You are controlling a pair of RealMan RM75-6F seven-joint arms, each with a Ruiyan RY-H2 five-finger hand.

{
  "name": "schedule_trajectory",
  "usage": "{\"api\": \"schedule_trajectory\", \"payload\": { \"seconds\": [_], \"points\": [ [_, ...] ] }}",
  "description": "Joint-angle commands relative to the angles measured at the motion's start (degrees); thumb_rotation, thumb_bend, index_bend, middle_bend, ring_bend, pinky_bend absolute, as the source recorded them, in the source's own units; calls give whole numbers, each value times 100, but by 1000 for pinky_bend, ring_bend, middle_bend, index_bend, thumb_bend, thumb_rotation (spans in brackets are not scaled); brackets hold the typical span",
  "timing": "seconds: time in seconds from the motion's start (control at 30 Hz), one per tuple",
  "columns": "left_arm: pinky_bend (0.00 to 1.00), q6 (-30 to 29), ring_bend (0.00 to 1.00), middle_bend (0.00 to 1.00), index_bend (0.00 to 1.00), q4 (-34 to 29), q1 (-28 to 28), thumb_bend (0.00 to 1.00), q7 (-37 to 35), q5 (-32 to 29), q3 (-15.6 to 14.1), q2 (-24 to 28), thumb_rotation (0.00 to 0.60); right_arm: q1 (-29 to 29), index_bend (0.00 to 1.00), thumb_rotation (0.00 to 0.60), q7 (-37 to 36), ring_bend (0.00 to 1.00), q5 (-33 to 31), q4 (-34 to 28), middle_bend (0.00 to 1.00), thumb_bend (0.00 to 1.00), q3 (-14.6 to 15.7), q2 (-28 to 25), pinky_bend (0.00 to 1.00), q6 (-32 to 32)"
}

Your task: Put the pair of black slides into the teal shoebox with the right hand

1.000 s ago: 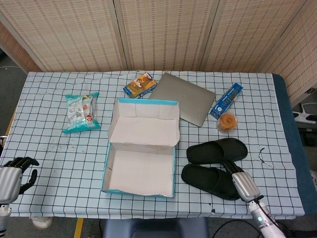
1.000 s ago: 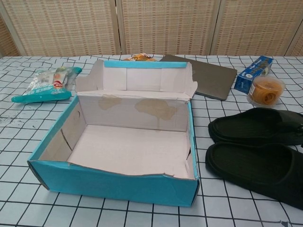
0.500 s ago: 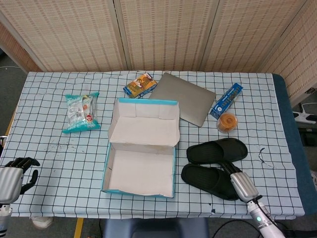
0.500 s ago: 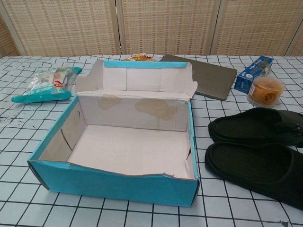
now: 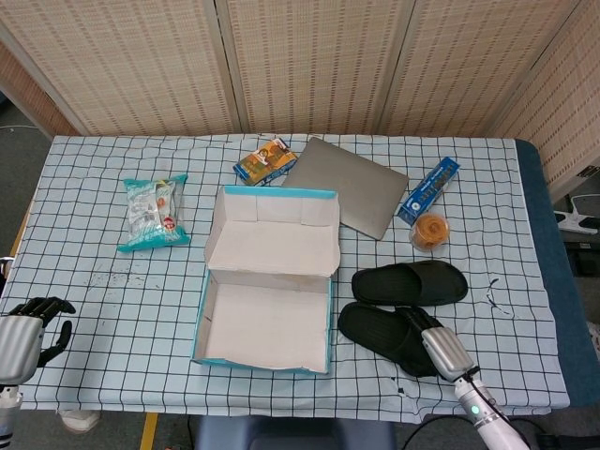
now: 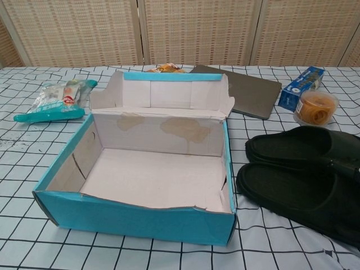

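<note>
The teal shoebox (image 5: 265, 314) sits open at the middle of the checked tablecloth (image 5: 112, 300), its lid flap standing up at its 12 o'clock edge and nothing inside it. At its 3 o'clock, just beside the box wall, lie the two black slides (image 5: 403, 302) side by side, touching each other, heels toward the box. The right hand (image 5: 439, 345) rests on the nearer slide from the 5 o'clock side; its fingers reach between the pair, but whether they are clamped on the slides I cannot tell. The left hand (image 5: 28, 330) hangs off the table's edge at 8 o'clock, well apart from everything, fingers loosely curled and holding nothing. Around the box: one grey laptop (image 5: 349, 187) at 1 o'clock, one orange snack pack (image 5: 264, 161) at 12 o'clock touching the laptop's corner, one blue carton (image 5: 428, 188) and one round tub of rubber bands (image 5: 430, 231) at 2 o'clock, one teal snack bag (image 5: 153, 212) at 10 o'clock.
</note>
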State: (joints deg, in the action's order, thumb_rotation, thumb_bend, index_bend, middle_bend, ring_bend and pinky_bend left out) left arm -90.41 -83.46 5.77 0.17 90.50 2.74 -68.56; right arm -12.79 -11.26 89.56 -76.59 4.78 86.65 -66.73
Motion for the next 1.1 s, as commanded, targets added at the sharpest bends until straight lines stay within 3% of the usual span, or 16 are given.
{"api": "schedule_trajectory", "payload": {
  "seconds": [0.03,0.2,0.3,0.43,0.57,0.8,1.1],
  "points": [
    [523,-11,387,441,461,-1,-2,493,6,21,-8,0,600,13,0,600,61,22,-51,51,83,0,-19,49,175,-5],
    [523,-2,387,441,462,3,2,492,18,33,-18,-3,600,25,38,600,47,52,-43,50,130,0,-24,53,175,-58],
    [523,46,387,441,461,11,12,492,17,-6,-16,-7,600,123,256,600,101,237,-15,186,326,0,-115,164,238,-387],
    [523,35,387,441,461,8,9,491,20,3,-18,-8,600,214,571,600,193,503,10,412,551,0,-191,314,461,-679],
    [523,46,387,441,462,18,15,493,25,3,-20,-14,600,280,735,600,253,642,27,566,678,0,-258,420,593,-908],
    [523,77,386,441,461,26,23,491,44,-12,-24,-20,600,382,768,600,157,671,226,495,709,0,-253,320,629,-1341],
    [523,35,387,440,461,3,6,491,30,-22,-11,-10,600,589,768,600,833,672,550,-596,709,0,-203,-579,629,-1996]
  ]
}}
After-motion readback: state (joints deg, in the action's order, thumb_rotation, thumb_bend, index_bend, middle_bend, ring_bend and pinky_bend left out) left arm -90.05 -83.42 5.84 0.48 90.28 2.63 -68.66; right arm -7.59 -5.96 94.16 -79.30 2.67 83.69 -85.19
